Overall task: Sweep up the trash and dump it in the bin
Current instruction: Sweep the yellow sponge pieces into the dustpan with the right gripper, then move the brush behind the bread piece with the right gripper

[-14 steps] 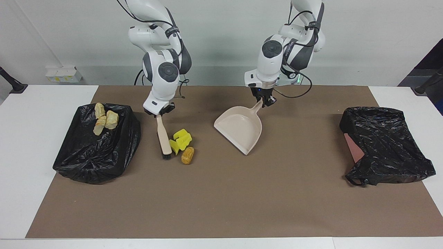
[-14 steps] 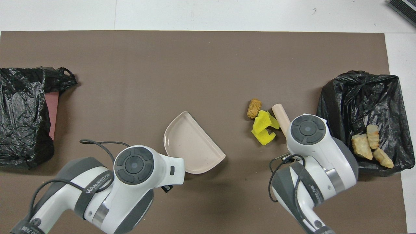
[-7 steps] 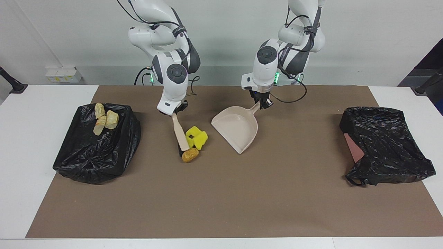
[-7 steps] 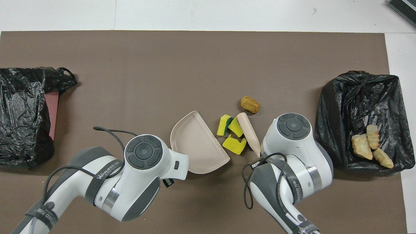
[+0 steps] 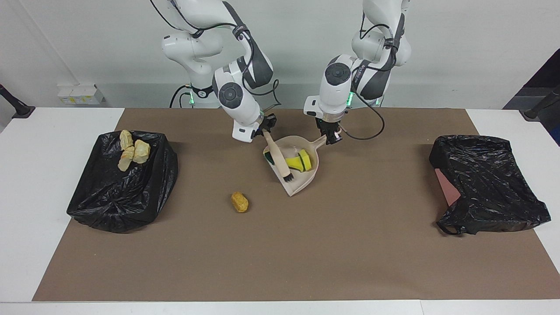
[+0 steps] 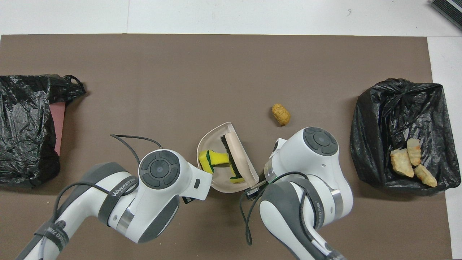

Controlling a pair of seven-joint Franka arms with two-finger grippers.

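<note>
The beige dustpan [image 5: 294, 186] [image 6: 213, 140] rests on the brown mat between the arms. My left gripper [image 5: 331, 136] is shut on its handle. My right gripper [image 5: 265, 129] is shut on the beige brush [image 5: 275, 153] [image 6: 236, 153], whose black bristles reach into the pan. Yellow sponge pieces [image 5: 299, 162] [image 6: 211, 159], one with a green face, lie inside the pan beside the bristles. A brown roll [image 5: 239, 202] [image 6: 280, 114] lies alone on the mat, farther from the robots than the pan, toward the right arm's end. In the overhead view both grippers are hidden under their wrists.
A bin lined with a black bag [image 5: 122, 188] [image 6: 397, 108] stands at the right arm's end of the mat, with tan bread chunks [image 5: 131, 149] [image 6: 409, 162] in it. Another black bag [image 5: 485, 183] [image 6: 25, 122] over something reddish lies at the left arm's end.
My right gripper swept the brush toward the left arm's end and pushed the yellow sponge pieces into the dustpan. The brown roll stayed behind on the mat. The pan shifted slightly toward the brush.
</note>
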